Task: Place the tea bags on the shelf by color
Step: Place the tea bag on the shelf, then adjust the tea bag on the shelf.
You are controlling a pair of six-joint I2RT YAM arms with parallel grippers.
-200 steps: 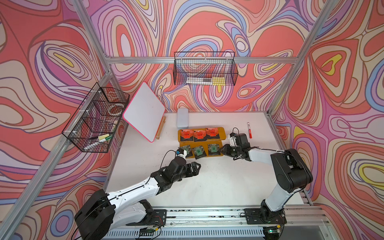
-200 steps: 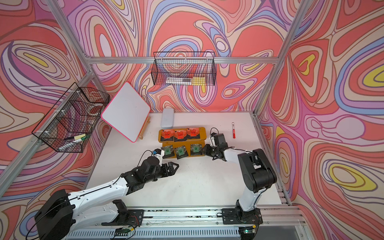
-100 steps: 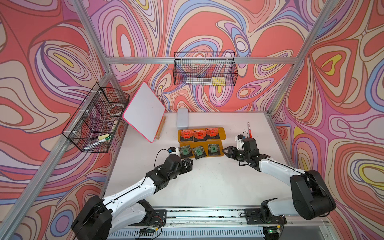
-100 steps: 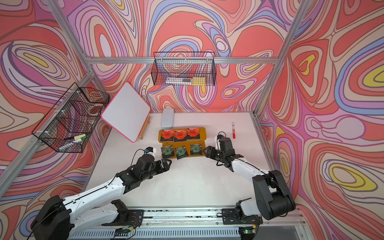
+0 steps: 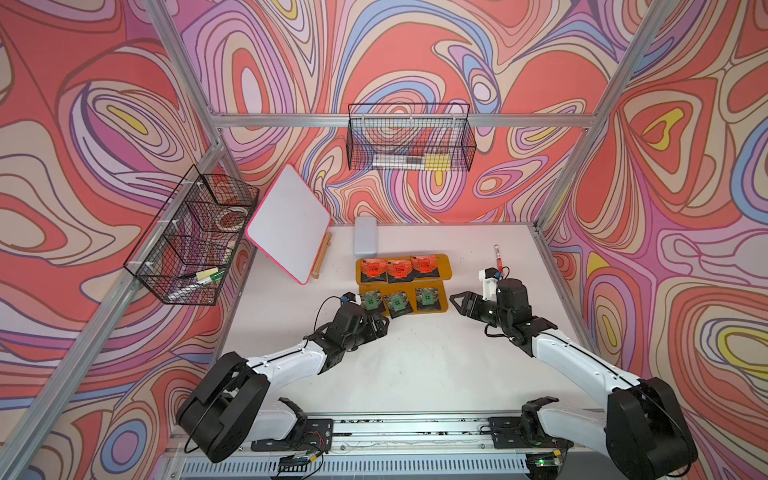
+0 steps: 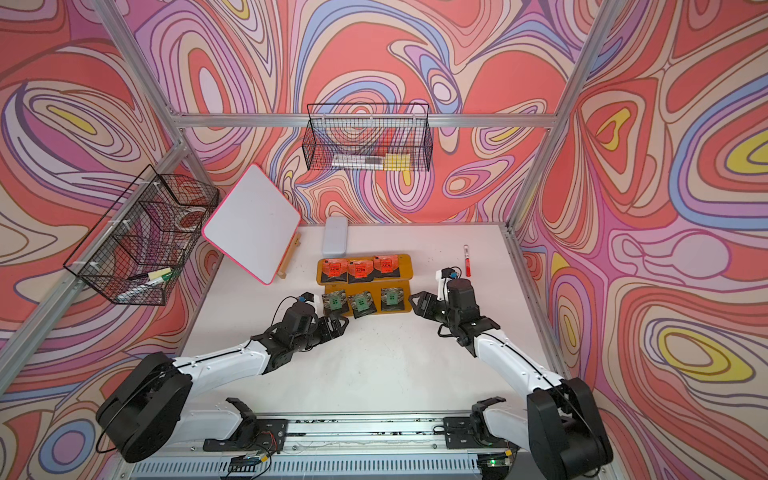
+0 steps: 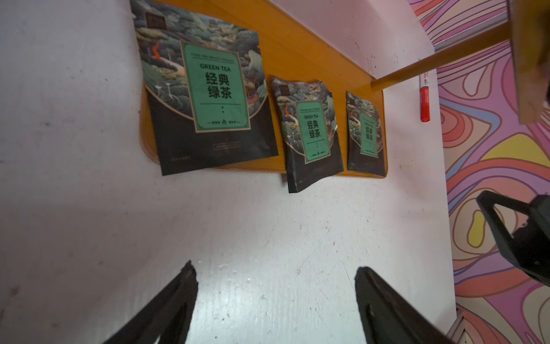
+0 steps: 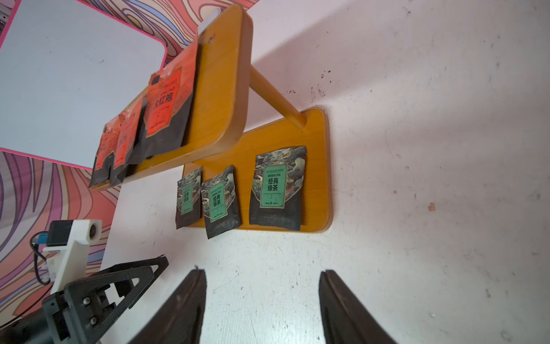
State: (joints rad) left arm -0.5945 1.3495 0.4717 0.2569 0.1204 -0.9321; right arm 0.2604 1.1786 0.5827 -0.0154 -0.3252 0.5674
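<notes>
1. The shelf (image 5: 443,266) stands mid-worktop (image 5: 415,365). Three orange-red tea bags (image 5: 397,269) lie in a row on its upper tier and three green tea bags (image 5: 397,303) on the lower tier. In the left wrist view the left-most and middle green ones overhang the lower tier's front edge.
2. The left gripper (image 5: 381,325) hovers just in front of the shelf's left front corner, jaws apart with only bare worktop between them. The right gripper (image 5: 464,305) sits near the shelf's right end without touching it, jaws likewise apart and empty.
3. Behind the shelf lies a pale grey case (image 5: 365,237). To the back left, a white pink-edged board (image 5: 286,224) leans on a wooden stand (image 5: 323,257). A red marker pen (image 5: 500,262) lies behind the right gripper, near the worktop's right edge. A back-wall wire basket (image 5: 357,137) and a left-wall wire basket (image 5: 166,249) hang above worktop level.
4. A slanted dowel (image 8: 276,95) carries the upper tier, which shades the back of the lower one. White worktop stretches from the shelf's front edge to the base rail (image 5: 415,426), between the two arms. The right frame bar (image 5: 559,274) runs close beside the right arm.
5. A second ago the right gripper was against the shelf's right end with its elbow raised. Now the elbow lies low and out to the right, and the gripper is slightly back. The left gripper has come down and a little nearer the shelf, and all six tea bags lie as before.
</notes>
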